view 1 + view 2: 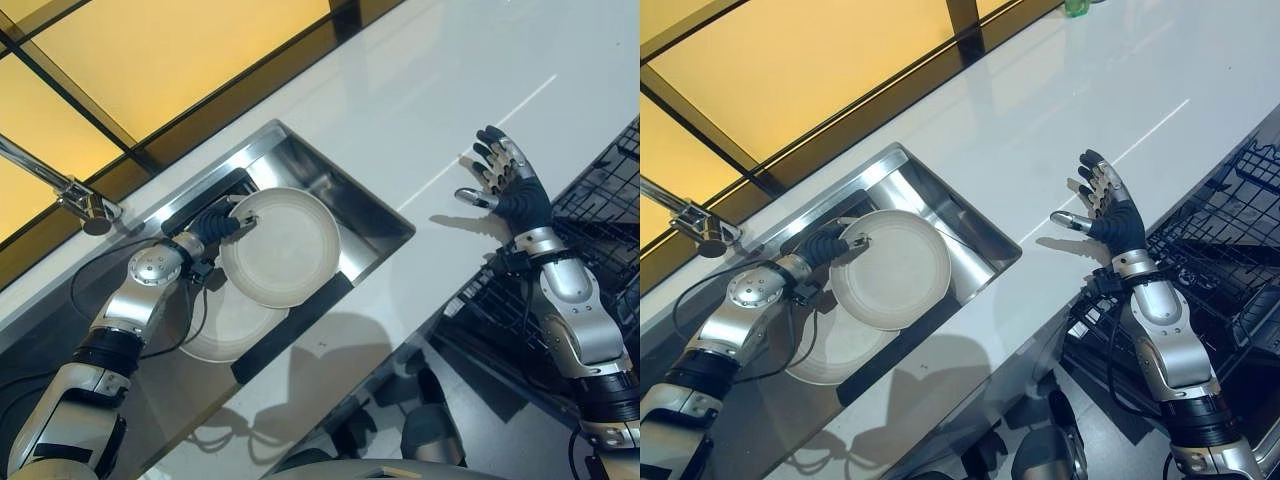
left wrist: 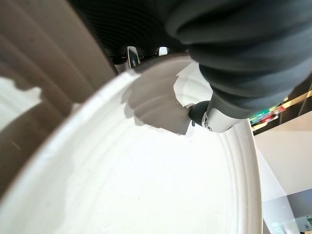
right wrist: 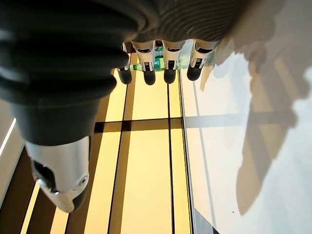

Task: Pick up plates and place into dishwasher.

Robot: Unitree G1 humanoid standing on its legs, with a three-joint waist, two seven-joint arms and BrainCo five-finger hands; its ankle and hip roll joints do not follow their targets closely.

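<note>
My two head eyes look steeply down on the sink [image 1: 300,170], sharing it and the white counter [image 1: 1040,90]. My left wrist camera sits very close against a plate [image 2: 146,185]; my right wrist camera faces across the counter, toward the yellow window panels.

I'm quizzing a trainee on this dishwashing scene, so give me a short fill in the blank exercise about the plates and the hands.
1. The left hand grips a plate by its ____.
2. That plate is held tilted over the ____.
3. A second plate lies ____ the held one.
4. The right hand hovers over the counter with fingers ____.

Missing words: rim; sink; beneath; open
</note>
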